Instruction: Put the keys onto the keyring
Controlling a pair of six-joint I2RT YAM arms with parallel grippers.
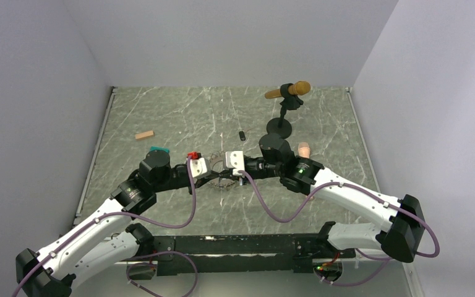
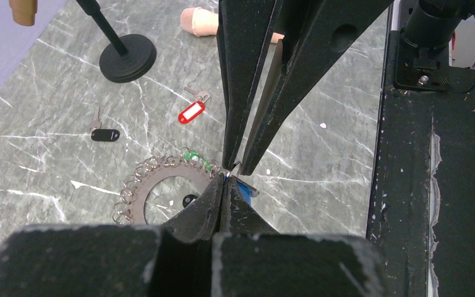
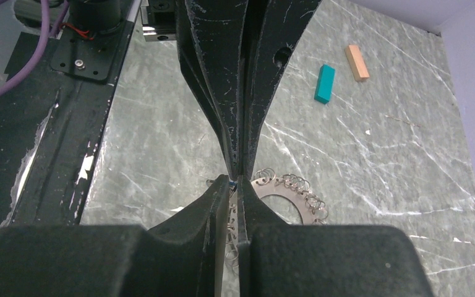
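This is a robotics lab cell: plain pale walls [image 1: 235,37] box in a marble-patterned table [image 1: 161,111] on three sides. Two white-and-black robot arms, the left arm [image 1: 86,232] and the right arm [image 1: 359,198], are bolted to a black base rail [image 1: 235,247] at its near edge. Purple cables [image 1: 193,192] loop openly along the arms, and the table carries scattered props, among them a microphone [image 1: 294,90] on a round-based stand [image 1: 279,129], a wooden block [image 1: 144,135] and a teal block [image 1: 159,150].

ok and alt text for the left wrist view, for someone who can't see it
The left gripper, fingers shut, meets the right gripper tip to tip beside the keyring, a flat ring lined with small metal rings, with a green tag at its edge; a blue tag shows at the tips. Beyond lie a red-tagged key and a black stand base.
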